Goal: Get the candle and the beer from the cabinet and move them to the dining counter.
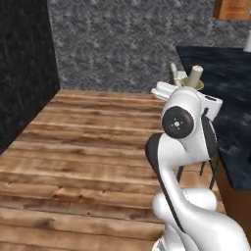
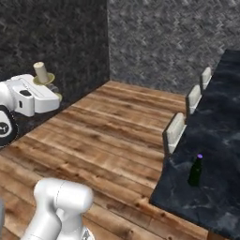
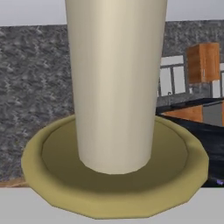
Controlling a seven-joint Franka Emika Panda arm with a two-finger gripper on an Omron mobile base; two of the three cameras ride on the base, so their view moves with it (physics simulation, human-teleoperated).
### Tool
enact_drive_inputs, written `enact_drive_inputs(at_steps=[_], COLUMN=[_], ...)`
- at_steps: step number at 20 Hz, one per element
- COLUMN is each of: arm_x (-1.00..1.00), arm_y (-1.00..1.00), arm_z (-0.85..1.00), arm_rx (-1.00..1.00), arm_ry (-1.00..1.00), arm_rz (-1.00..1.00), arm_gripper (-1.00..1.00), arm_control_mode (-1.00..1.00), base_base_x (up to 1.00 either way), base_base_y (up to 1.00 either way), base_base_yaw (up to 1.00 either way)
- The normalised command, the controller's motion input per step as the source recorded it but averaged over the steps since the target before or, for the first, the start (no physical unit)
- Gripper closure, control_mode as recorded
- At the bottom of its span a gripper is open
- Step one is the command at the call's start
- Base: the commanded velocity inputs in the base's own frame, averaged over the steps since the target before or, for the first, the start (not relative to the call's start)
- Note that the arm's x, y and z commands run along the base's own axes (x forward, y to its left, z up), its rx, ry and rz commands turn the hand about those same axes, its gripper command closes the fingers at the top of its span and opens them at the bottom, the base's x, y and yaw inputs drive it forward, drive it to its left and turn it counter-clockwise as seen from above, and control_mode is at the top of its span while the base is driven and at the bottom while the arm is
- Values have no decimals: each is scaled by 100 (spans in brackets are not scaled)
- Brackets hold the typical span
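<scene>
From the left base view I see my arm rising at the lower right, folded at the elbow, with the white hand reaching forward toward the dining counter (image 1: pixel 230 122). The candle (image 1: pixel 195 76) stands upright above the hand, its cream pillar seated in the olive dish of its holder. The gripper (image 1: pixel 186 84) sits just under that dish; I cannot make out the fingers themselves here. A corner of the brown cabinet (image 1: pixel 234 9) shows at the top right.

In the right base view the hand comes in from the left edge, held roughly level, well above the wooden floor (image 2: pixel 108 136). The candle (image 2: pixel 41 72) rides upright on top of it, with the gripper (image 2: pixel 50 89) at the holder's base. Across the floor, the dining counter (image 2: pixel 220 140) runs along the right with white-cushioned stools (image 2: pixel 175 131) tucked at its side. The beer (image 2: pixel 196 170) stands upright on the counter near its front end, purple cap on top, well apart from the candle.

In the hand view the candle (image 3: pixel 116 83) looms very close, the pillar planted in the middle of the round dish. The pincer is clenched on the candle's holder, below the dish rim. Behind, the dining counter (image 3: pixel 205 131) and the cabinet (image 3: pixel 203 63) show on the right.
</scene>
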Motion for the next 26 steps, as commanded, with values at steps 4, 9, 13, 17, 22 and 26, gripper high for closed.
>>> enact_drive_inputs(at_steps=[4,9,13,17,22,26], arm_x=[0,0,0,0,0,0], arm_y=[0,0,0,0,0,0], arm_z=[0,0,0,0,0,0], arm_rx=[0,0,0,0,0,0], arm_ry=[0,0,0,0,0,0], arm_rz=[0,0,0,0,0,0], arm_gripper=[100,100,100,100,100,100], arm_control_mode=[100,100,100,100,100,100], base_base_x=[70,69,63,55,43,32], base_base_y=[35,35,35,33,27,37], base_base_yaw=[-42,-43,-49,-57,-69,-61])
